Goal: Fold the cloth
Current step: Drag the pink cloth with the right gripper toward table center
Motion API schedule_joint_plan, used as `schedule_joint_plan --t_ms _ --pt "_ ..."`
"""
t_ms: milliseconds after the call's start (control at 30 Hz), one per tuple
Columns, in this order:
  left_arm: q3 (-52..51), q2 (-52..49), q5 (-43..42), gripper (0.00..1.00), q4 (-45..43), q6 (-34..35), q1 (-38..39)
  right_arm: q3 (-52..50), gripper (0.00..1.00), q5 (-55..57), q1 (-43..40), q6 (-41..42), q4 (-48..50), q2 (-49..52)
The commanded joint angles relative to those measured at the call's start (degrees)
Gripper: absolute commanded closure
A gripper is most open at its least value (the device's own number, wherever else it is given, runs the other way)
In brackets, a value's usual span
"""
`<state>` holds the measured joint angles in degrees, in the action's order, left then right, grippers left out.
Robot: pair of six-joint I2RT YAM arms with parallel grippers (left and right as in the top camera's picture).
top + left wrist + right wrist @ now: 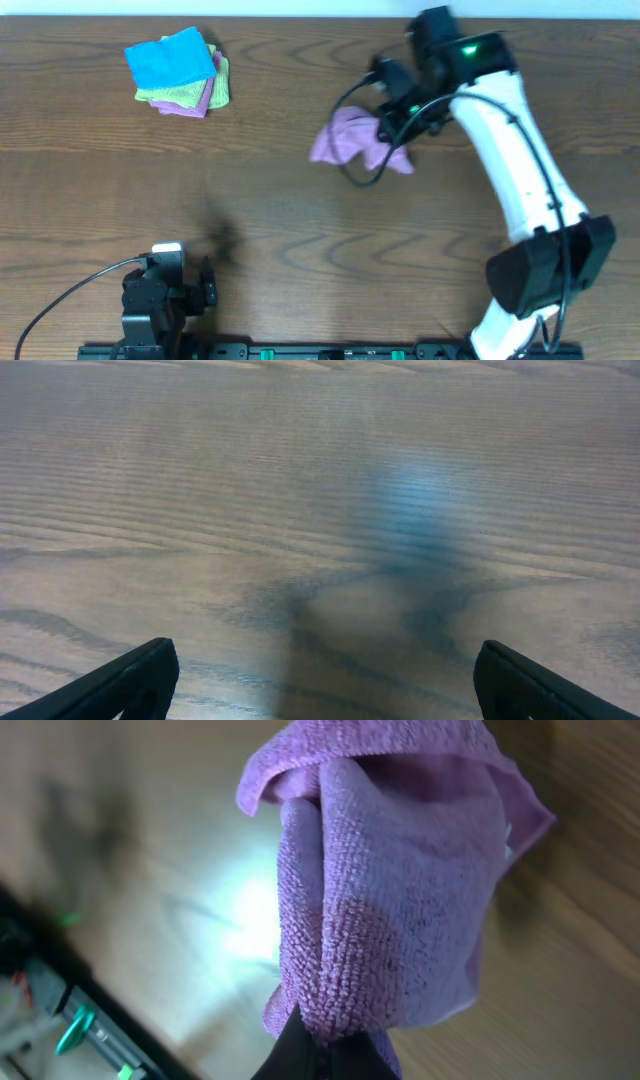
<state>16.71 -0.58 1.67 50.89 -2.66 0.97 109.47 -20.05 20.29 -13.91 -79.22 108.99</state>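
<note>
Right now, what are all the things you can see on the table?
cloth: one, lilac, bunched up, far side of the table and right of the middle, hanging from the right pincer
stack of folded cloths: one, blue on top, green and purple under, far left corner
table: one, brown wood, under everything
left pincer: one, black, open, empty, near edge on the left
right pincer: one, black, on a white arm, shut on the cloth

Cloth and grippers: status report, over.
Left gripper open, over table. Right gripper shut on cloth; cloth bunched, not folded. Folded stack far off, nothing blocking.
</note>
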Motion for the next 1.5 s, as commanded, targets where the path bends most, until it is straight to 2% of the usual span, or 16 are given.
schedule_joint_plan --t_ms 0,200,300,367,467,500,533,567,833,1067,1167,1300,1467 --pt "-0.61 0.37 1.29 0.04 3.32 -1.62 0.20 0.55 0.99 -2.05 5.42 -1.57 1.11 -1.88" --pt "-0.61 0.37 1.29 0.05 3.32 -1.62 0.20 0.55 0.99 -1.66 12.87 -1.62 5.33 -1.86" --pt "-0.61 0.37 1.29 0.05 3.32 -1.62 0.20 0.11 0.99 3.48 13.64 -1.55 5.92 -1.66" --pt "-0.61 0.37 1.29 0.05 3.32 -1.62 0.20 -0.96 0.99 17.03 12.96 1.97 6.60 -1.22" --pt "-0.61 0.37 1.29 0.05 3.32 -1.62 0.20 -3.85 0.98 44.72 8.98 16.55 12.70 -1.03" --pt "-0.61 0.37 1.29 0.05 3.32 -1.62 0.20 -3.82 0.82 50.84 6.91 21.40 13.94 -1.03" --pt "-0.61 0.37 1.29 0.05 3.30 -1.62 0.20 -3.50 0.57 52.24 5.75 23.08 14.01 -1.20" --pt "-0.61 0.37 1.29 0.04 3.32 -1.62 0.20 -3.02 0.01 51.54 4.28 23.80 14.03 -1.77" --pt "-0.61 0.37 1.29 0.05 3.32 -1.62 0.20 -2.38 0.01 39.93 -1.33 23.06 14.43 -7.69" --pt "-0.61 0.37 1.29 0.05 3.32 -1.62 0.20 -6.51 0.01 29.64 -6.08 23.76 13.25 -6.34" --pt "-0.61 0.37 1.29 0.05 3.30 -1.62 0.20 -12.98 0.01 26.75 -10.23 26.38 18.18 -6.29" --pt "-0.61 0.37 1.29 0.05 3.32 -1.62 0.20 -21.75 0.01 12.52 -17.33 26.71 27.69 -6.29" --pt "-0.61 0.37 1.29 0.04 3.32 -1.62 0.20 -30.88 0.01 3.15 -24.52 30.67 38.25 -6.23"
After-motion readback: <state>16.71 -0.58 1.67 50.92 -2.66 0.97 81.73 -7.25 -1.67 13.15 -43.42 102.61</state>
